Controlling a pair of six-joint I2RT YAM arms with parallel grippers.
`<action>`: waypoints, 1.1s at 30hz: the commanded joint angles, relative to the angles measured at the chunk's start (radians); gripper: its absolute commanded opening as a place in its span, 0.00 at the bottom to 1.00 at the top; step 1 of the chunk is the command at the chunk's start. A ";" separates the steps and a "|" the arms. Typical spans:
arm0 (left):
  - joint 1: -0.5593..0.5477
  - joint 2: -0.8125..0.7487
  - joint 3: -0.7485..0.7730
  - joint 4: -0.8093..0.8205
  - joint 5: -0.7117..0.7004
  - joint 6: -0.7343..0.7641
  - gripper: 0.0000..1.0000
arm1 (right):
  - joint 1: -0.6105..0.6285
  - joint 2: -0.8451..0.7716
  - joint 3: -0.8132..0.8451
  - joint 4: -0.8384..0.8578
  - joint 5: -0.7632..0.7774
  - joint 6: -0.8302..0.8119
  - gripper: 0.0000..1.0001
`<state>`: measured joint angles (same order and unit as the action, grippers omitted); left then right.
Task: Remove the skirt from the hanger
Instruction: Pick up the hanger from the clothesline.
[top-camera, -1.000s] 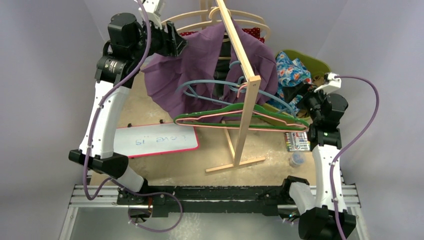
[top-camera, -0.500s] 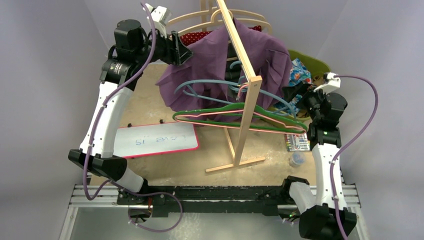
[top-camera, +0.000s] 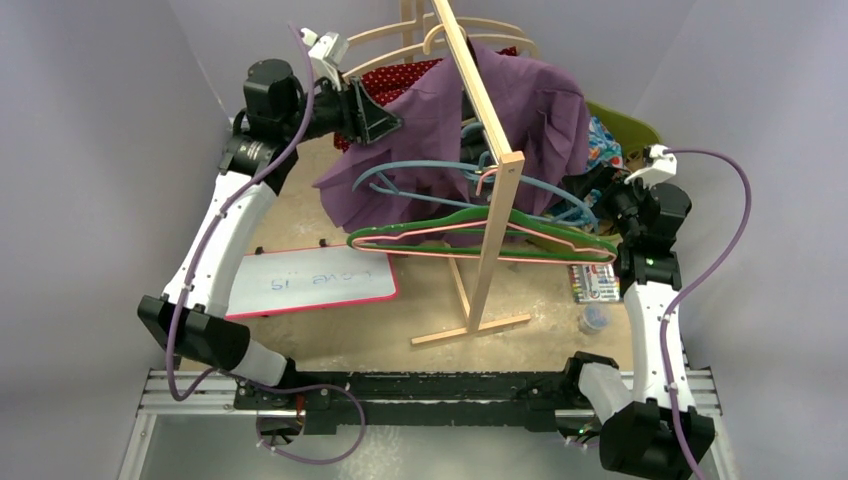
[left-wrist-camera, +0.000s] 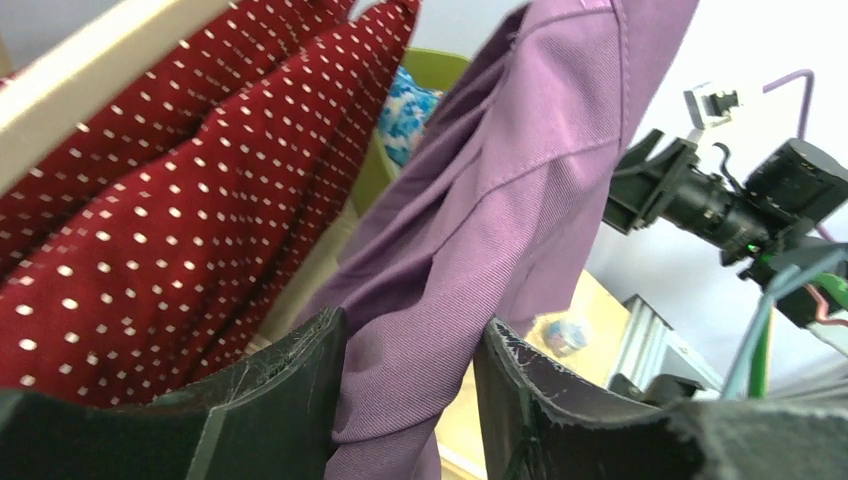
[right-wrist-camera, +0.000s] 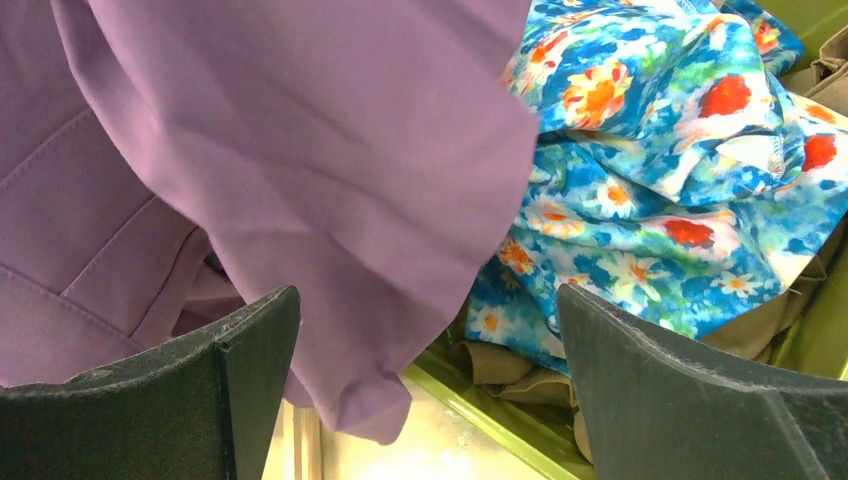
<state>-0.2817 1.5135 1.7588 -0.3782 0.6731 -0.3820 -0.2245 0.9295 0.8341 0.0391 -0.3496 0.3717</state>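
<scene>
A purple skirt (top-camera: 440, 130) hangs over the wooden rack (top-camera: 490, 160), draped among hangers. My left gripper (top-camera: 385, 120) is high at the back left, part open around a fold of the purple skirt (left-wrist-camera: 420, 330). In the left wrist view the cloth fills the gap between the two fingers (left-wrist-camera: 290, 400). My right gripper (top-camera: 610, 195) is open at the right, beside the skirt's right edge. In the right wrist view the skirt's hem (right-wrist-camera: 330, 250) hangs between the fingers (right-wrist-camera: 240, 380), not gripped. Several wooden hangers (top-camera: 400, 40) sit at the top of the rack.
A red dotted garment (top-camera: 400, 75) hangs behind the skirt, also seen in the left wrist view (left-wrist-camera: 170, 200). A green bin (top-camera: 625, 125) holds a blue floral cloth (right-wrist-camera: 680, 160). Blue, green and pink hangers (top-camera: 480, 235) hang low. A whiteboard (top-camera: 310, 280), marker box (top-camera: 595, 283) and small jar (top-camera: 594, 320) lie on the table.
My left gripper has moved right and down with the skirt in it, swinging the cloth rightward over the rack. The right arm has barely moved.
</scene>
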 joint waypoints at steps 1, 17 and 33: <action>-0.001 -0.137 -0.097 0.161 0.054 -0.129 0.44 | 0.004 -0.013 0.008 0.032 0.011 -0.020 0.99; -0.039 -0.258 -0.349 0.395 0.011 -0.382 0.52 | 0.004 0.022 -0.008 0.030 -0.018 -0.009 0.99; -0.116 -0.235 -0.230 0.163 -0.160 -0.264 0.19 | 0.004 0.025 0.016 0.052 -0.032 0.022 0.99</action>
<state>-0.4019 1.2705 1.4670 -0.2050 0.5606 -0.6250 -0.2241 0.9619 0.8257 0.0437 -0.3584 0.3805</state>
